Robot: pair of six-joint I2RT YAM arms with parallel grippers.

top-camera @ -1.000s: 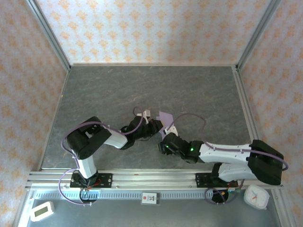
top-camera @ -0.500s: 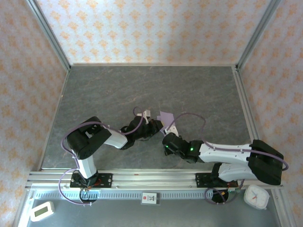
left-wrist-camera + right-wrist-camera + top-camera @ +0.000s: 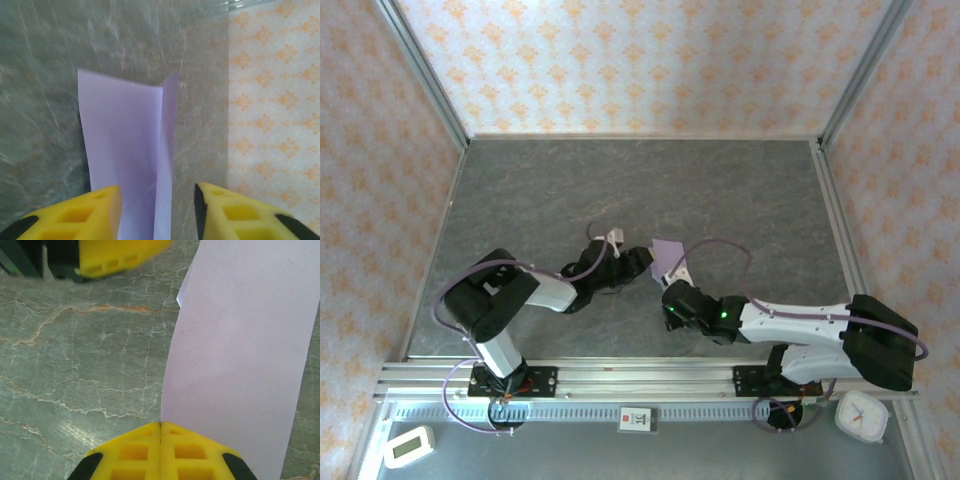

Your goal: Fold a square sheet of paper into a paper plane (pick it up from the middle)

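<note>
The square sheet of paper (image 3: 667, 250) is pale lilac and folded, and it stands up off the grey table near the middle. In the left wrist view the sheet (image 3: 125, 150) shows an upright crease running between the yellow fingers. My left gripper (image 3: 157, 215) is open around it, and its pads do not touch it. From above, the left gripper (image 3: 640, 263) sits just left of the sheet. My right gripper (image 3: 161, 432) is shut, and the sheet (image 3: 240, 355) rises from the seam of its jaws. The right gripper (image 3: 670, 278) is right below the sheet from above.
The grey marble-patterned table (image 3: 570, 190) is boxed in by patterned walls and metal posts. A rail (image 3: 640, 380) carries both arm bases along the near edge. A small white timer (image 3: 408, 446) lies at the front left and a white clock (image 3: 861, 415) at the front right.
The left gripper has opened off the sheet and its arm has drawn back a little to the left. The right gripper has closed on the sheet's lower edge.
</note>
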